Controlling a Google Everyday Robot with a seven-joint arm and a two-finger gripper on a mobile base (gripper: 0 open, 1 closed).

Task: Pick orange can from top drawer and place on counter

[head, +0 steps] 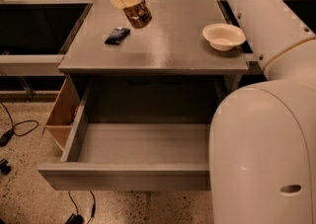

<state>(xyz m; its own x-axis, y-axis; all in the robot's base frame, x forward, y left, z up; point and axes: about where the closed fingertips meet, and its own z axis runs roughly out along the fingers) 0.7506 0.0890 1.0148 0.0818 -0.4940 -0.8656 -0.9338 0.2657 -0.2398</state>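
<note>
My gripper [132, 1] is shut on the orange can [138, 15], a brownish mottled can. It holds the can tilted in the air above the far left part of the grey counter [163, 40], just right of a flat black packet [117, 35]. The top drawer [138, 146] is pulled wide open below the counter's front edge, and nothing lies on its grey floor. My white arm reaches in from the right across the counter's back.
A white bowl [223, 35] sits at the counter's right edge. A light wooden side panel [61, 117] stands left of the drawer. Cables [15, 129] lie on the speckled floor at left. My large white arm housing [261, 154] fills the lower right.
</note>
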